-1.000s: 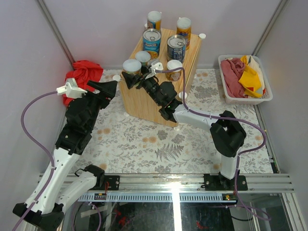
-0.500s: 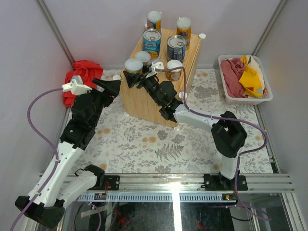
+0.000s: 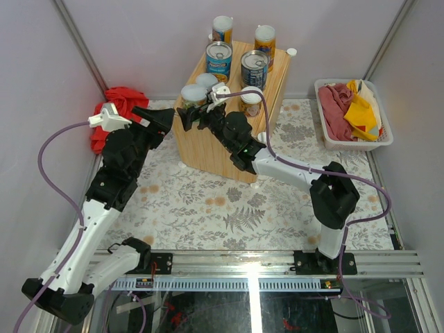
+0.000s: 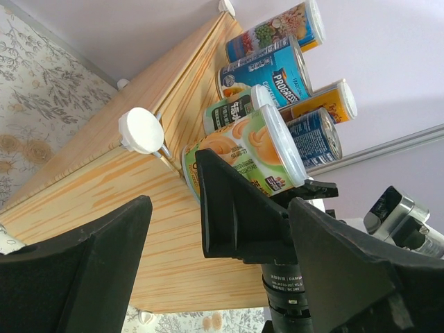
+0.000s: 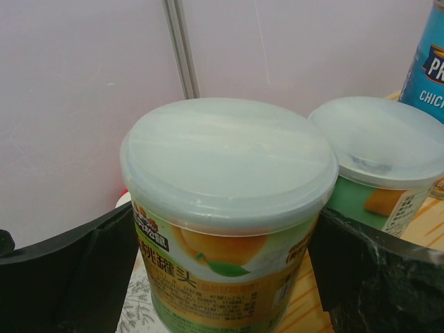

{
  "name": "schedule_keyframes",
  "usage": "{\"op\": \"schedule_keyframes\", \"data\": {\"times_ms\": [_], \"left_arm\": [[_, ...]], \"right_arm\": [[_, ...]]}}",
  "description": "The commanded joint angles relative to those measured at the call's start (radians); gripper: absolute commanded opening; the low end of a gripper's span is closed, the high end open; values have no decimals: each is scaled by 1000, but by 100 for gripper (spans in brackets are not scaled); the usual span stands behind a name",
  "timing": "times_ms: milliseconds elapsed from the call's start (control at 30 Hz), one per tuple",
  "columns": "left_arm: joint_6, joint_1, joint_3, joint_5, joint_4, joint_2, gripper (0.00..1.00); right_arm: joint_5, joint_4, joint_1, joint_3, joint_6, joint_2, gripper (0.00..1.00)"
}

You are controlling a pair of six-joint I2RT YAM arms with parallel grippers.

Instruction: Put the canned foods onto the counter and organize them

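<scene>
The counter is a light wooden cube at the back centre. On it stand two tall orange-blue cans, two wide blue cans and two short cans. My right gripper is open around a third short can with a green peach label at the counter's near-left corner. In the right wrist view that can sits between both fingers, beside a green short can. My left gripper is open and empty, just left of the counter. The left wrist view shows the peach can.
A red cloth lies by the left wall behind my left arm. A white basket of cloths stands at the right. A floral cloth covers the table. Purple walls close in the back and sides.
My right gripper has opened around the peach can at the counter's corner. My left arm has stretched forward, bringing its open gripper closer to the counter.
</scene>
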Motion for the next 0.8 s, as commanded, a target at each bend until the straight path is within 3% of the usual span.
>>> {"op": "schedule_keyframes", "data": {"times_ms": [0, 767], "left_arm": [[-11, 8, 42, -7, 6, 8, 80], [-29, 14, 18, -31, 21, -49, 80]], "right_arm": [[-2, -63, 7, 42, -20, -44, 99], [33, -142, 57, -115, -81, -264, 99]]}}
